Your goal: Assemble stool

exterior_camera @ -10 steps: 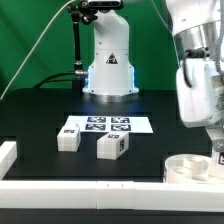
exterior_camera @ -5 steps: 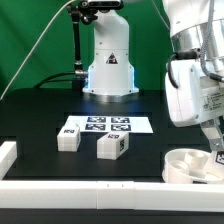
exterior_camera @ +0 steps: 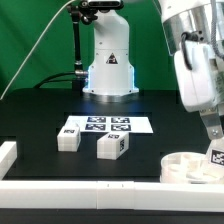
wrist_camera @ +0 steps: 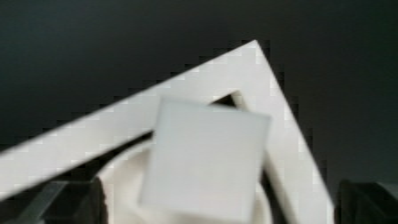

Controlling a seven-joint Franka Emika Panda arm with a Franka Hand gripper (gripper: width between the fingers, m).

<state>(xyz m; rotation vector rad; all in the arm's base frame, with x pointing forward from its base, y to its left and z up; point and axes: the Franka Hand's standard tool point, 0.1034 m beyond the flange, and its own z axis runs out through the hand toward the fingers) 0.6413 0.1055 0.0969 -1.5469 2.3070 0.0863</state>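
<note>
The round white stool seat (exterior_camera: 190,168) lies at the exterior view's lower right, against the front rail. My gripper (exterior_camera: 212,147) hangs over the seat's right side and is open above a white stool leg (exterior_camera: 215,156) whose tag faces the camera. The leg's lower end is at the seat. In the wrist view that leg (wrist_camera: 205,165) fills the middle between my dark fingers (wrist_camera: 63,203), with the seat (wrist_camera: 285,190) behind it. Two more tagged legs (exterior_camera: 68,135) (exterior_camera: 112,146) lie loose on the black table to the left.
The marker board (exterior_camera: 108,124) lies flat behind the loose legs. Long white border rails run along the front (exterior_camera: 90,187) and the left edge (exterior_camera: 6,153); a rail corner by the seat shows in the wrist view (wrist_camera: 249,60). The arm's base (exterior_camera: 108,62) stands at the back.
My arm has risen a little over the seat. The leg I held has stayed at the seat, and my gripper is now open. The loose legs have not moved.
</note>
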